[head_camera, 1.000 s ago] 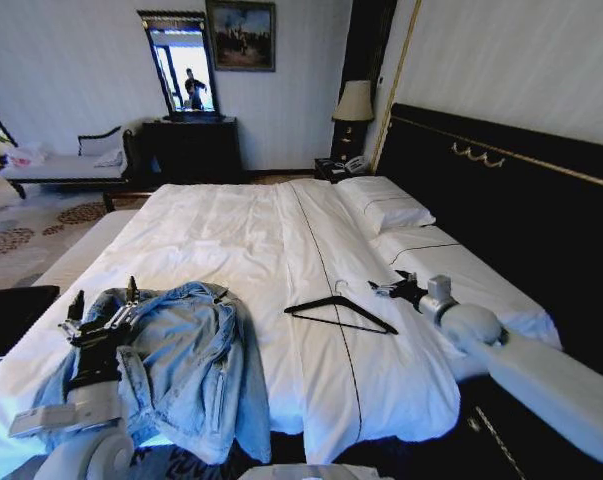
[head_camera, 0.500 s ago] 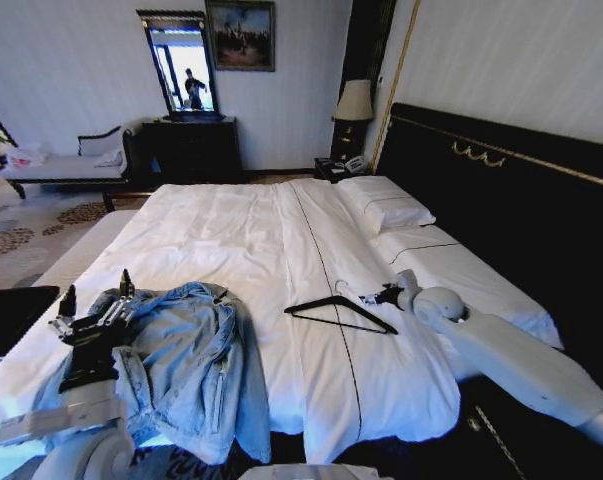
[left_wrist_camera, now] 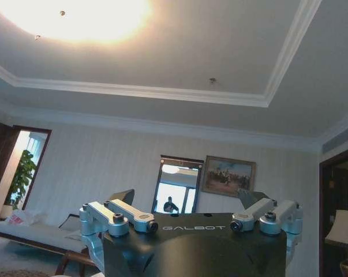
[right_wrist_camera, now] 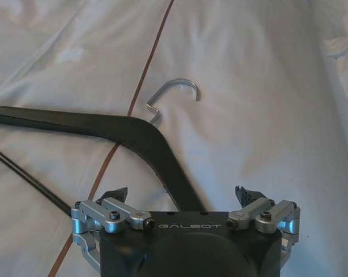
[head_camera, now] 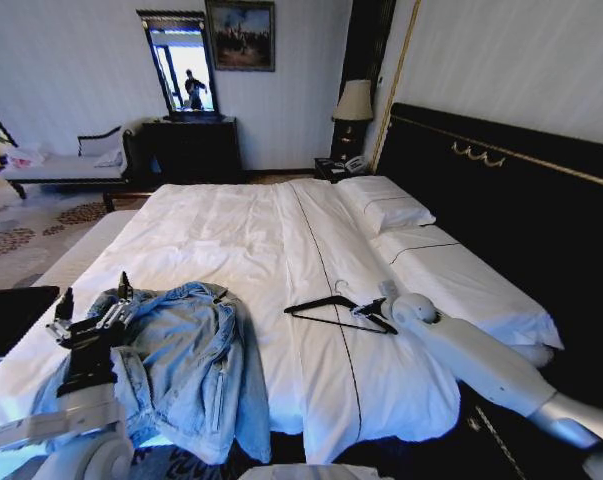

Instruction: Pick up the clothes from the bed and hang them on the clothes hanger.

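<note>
Two grippers are deployed over the bed (head_camera: 241, 230), whose white duvet carries a thin dark stripe (head_camera: 326, 280). The right gripper (head_camera: 373, 308) is held low over the near arm of the clothes hanger (head_camera: 333, 312), which lies flat on the duvet across that stripe, hook pointing toward the pillows; in the right wrist view the fingers (right_wrist_camera: 117, 195) are seen spread wide, with the hanger's arm (right_wrist_camera: 162, 158) running between them, not yet clamped. The left gripper (head_camera: 89, 312) is raised with fingers apart and empty, just beside the clothes (head_camera: 186, 365), a denim jacket crumpled at the bed's near corner. The step in hand is judged to be the grasp of the hanger. A short descent and a firm closing on the thin arm would be called for next.
</note>
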